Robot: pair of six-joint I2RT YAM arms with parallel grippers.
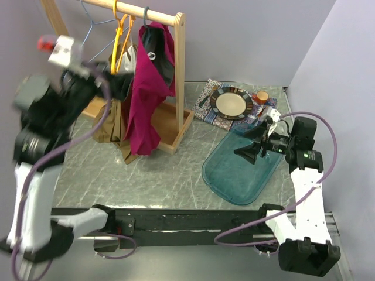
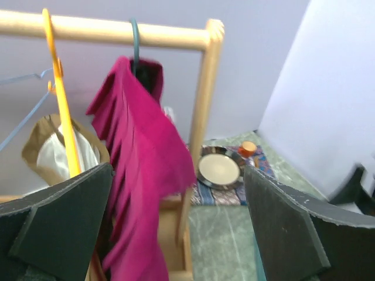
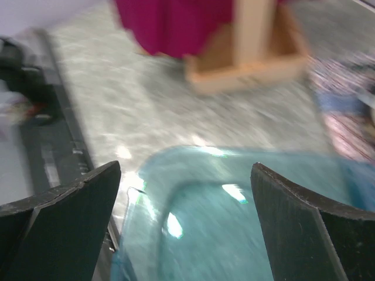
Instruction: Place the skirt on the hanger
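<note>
Toward the far left corner of the bench, the magenta skirt [image 1: 146, 99] hangs draped from a dark hanger [image 1: 146, 14] hooked over the top rail of the wooden rack [image 1: 180, 76]. The placing looks done, so the step in hand is probably getting clear. To do that well, the left gripper [image 2: 177, 170] should draw straight back toward the near edge. Its jaws should be kept wide so that neither pad catches the skirt's folds or the orange hanger [image 1: 120, 35] beside it, and so that the hook is not knocked along the rail.

The left arm is raised high, its wrist about level with the garment and facing the rack, jaws released and holding nothing. The right gripper [image 3: 186, 167] hovers well above the teal tray [image 1: 234, 187] near the bench's right edge, jaws likewise released and empty.
</note>
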